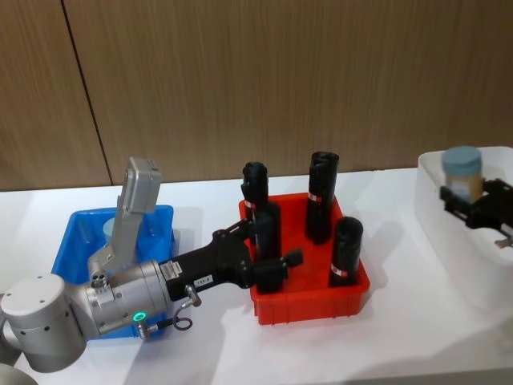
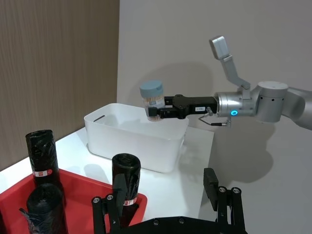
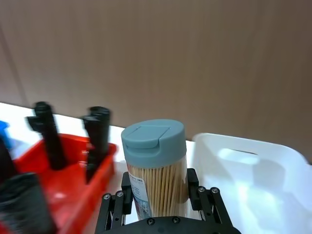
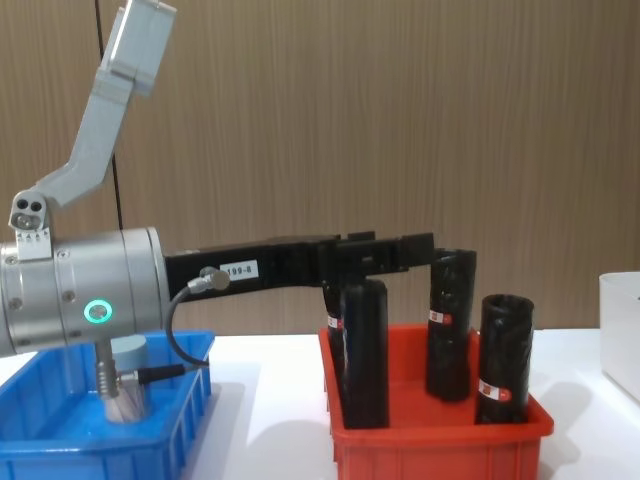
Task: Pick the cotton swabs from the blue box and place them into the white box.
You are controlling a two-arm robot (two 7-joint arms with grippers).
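My right gripper (image 1: 469, 200) is shut on a cotton swab tub (image 1: 462, 170), clear with a grey-blue lid. It holds the tub upright in the air over the white box (image 1: 449, 241) at the far right. The left wrist view shows that tub (image 2: 152, 101) above the white box (image 2: 136, 141), and the right wrist view shows it (image 3: 153, 161) between the fingers (image 3: 114, 207). Another tub (image 1: 112, 228) stands in the blue box (image 1: 76, 241) on the left, partly hidden by my left arm. My left gripper (image 1: 276, 245) hangs open over the red bin, holding nothing.
A red bin (image 1: 321, 301) with several tall black rolls (image 1: 322, 196) stands mid-table between the two boxes, under my left gripper. A wood-panelled wall runs behind the white table (image 1: 401, 345).
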